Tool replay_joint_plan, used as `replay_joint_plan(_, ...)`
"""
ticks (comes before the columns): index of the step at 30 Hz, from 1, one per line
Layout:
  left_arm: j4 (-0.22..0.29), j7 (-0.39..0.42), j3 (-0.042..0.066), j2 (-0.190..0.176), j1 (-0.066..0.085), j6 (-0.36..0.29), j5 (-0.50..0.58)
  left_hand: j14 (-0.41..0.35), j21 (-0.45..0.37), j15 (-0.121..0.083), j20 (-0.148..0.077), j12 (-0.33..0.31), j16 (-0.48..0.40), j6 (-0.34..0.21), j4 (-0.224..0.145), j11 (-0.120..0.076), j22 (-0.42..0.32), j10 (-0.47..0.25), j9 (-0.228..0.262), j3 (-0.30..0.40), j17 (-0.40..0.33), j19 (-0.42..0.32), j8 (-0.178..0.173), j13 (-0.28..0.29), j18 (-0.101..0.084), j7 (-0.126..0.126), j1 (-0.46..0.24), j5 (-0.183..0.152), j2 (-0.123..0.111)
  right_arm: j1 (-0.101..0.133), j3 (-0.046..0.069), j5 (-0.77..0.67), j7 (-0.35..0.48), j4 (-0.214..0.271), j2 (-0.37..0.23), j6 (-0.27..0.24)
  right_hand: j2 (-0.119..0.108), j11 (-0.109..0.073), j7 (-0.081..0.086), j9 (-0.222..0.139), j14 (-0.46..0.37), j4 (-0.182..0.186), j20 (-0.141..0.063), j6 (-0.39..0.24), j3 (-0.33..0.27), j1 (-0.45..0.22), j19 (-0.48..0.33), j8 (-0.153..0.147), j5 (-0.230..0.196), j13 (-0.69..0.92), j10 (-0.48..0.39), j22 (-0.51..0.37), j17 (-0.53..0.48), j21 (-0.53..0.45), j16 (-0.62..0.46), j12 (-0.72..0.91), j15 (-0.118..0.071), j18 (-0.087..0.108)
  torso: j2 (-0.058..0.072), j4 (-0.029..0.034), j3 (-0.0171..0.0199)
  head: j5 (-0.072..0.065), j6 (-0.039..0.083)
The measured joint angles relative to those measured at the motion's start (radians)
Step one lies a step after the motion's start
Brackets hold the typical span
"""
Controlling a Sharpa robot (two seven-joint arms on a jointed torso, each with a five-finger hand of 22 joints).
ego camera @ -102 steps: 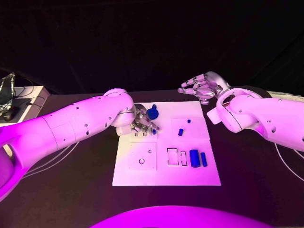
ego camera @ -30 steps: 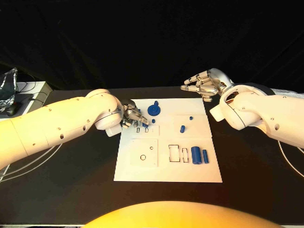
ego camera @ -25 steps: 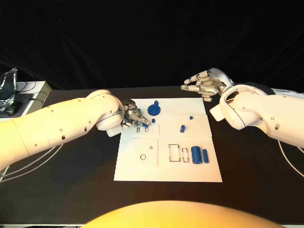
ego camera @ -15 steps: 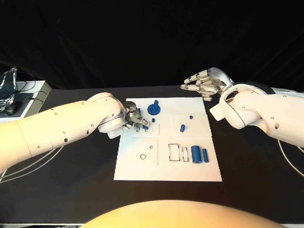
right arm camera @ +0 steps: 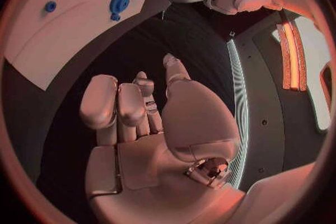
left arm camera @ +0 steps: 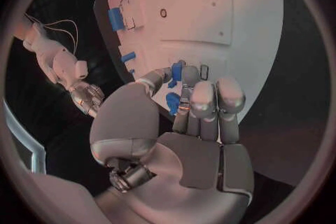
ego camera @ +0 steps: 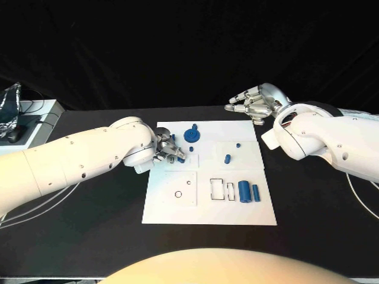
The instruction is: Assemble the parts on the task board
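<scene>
The left hand (left arm camera: 185, 123) has its thumb and fingertips (left arm camera: 183, 75) drawn together on a small blue peg (left arm camera: 176, 71), pinching it near its top just above the task board (left arm camera: 231, 22). In the head view the same hand (ego camera: 168, 151) sits at the board's (ego camera: 208, 204) far left part, the peg (ego camera: 181, 158) showing at the fingertips, beside the small rectangular slots there.

Judging by its look, the peg is a rigid plastic piece, light and smooth; it could slip or swivel in a fingertip pinch, so a hold across its sides, leaving the lower end free, seems best for seating it. It should stand firm pressure without harm.

Outward on the board: the blue gear (ego camera: 190, 136) stands just beyond the hand, toward the board's far edge. A short blue pin (ego camera: 227, 158) lies near the board's middle, and a tiny blue stud (ego camera: 238, 145) lies beyond it. Two blue cylinders (ego camera: 247, 193) lie side by side in the board's near right part, next to an outlined rectangular recess (ego camera: 215, 189).

The right hand (ego camera: 256, 102) hovers off the board's far right corner, fingers loosely curled and apart, holding nothing; its wrist view shows the hand (right arm camera: 133, 117) empty as well.
</scene>
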Motion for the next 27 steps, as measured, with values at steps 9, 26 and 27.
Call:
replay_joint_plan(9,-0.006,-0.001,-0.001,0.003,-0.005,-0.001,-0.008,0.000,0.000,0.000,0.000,0.000,0.000,0.000,0.000,-0.001,0.000,0.003,0.000,0.000,0.000,0.000,-0.005,0.000,0.000,0.000,0.001,0.000,0.001,0.000,0.000,0.000,-0.001,0.000,0.000,0.003,0.005,0.000,0.000,0.000,0.000,0.003,0.000,0.000,-0.003,-0.005,0.000,0.000,0.000,0.000,0.000,0.001,0.000,0.000,0.000,0.000,0.000,0.000,0.000,-0.0002,0.0005,0.001,-0.002)
replay_joint_plan(26,-0.010,-0.001,-0.002,0.008,-0.007,0.002,-0.024,0.000,-0.004,0.000,0.000,0.000,0.000,0.000,0.000,0.000,0.004,0.004,0.021,0.000,-0.003,0.000,-0.006,-0.001,0.000,-0.001,0.003,0.001,0.003,0.000,0.000,-0.001,-0.003,-0.001,0.001,0.008,0.005,0.001,-0.001,0.000,0.000,0.003,0.000,0.001,-0.003,-0.005,0.000,0.000,0.000,0.000,0.001,0.001,-0.001,0.000,-0.004,0.000,0.000,0.000,0.000,-0.0004,0.0011,0.002,-0.008)
replay_joint_plan(27,-0.010,-0.001,-0.002,0.009,-0.007,0.003,-0.024,0.000,-0.004,0.000,0.000,0.000,0.000,0.000,0.000,0.001,0.004,0.005,0.021,0.000,-0.003,0.000,-0.005,-0.001,0.000,-0.001,0.003,0.001,0.003,0.000,0.000,-0.001,-0.003,-0.001,0.001,0.009,0.005,0.001,-0.001,0.000,0.000,0.003,0.000,0.001,-0.003,-0.005,0.000,0.000,0.000,0.000,0.001,0.001,-0.001,0.000,-0.004,0.000,0.000,0.000,0.000,-0.0004,0.0011,0.002,-0.008)
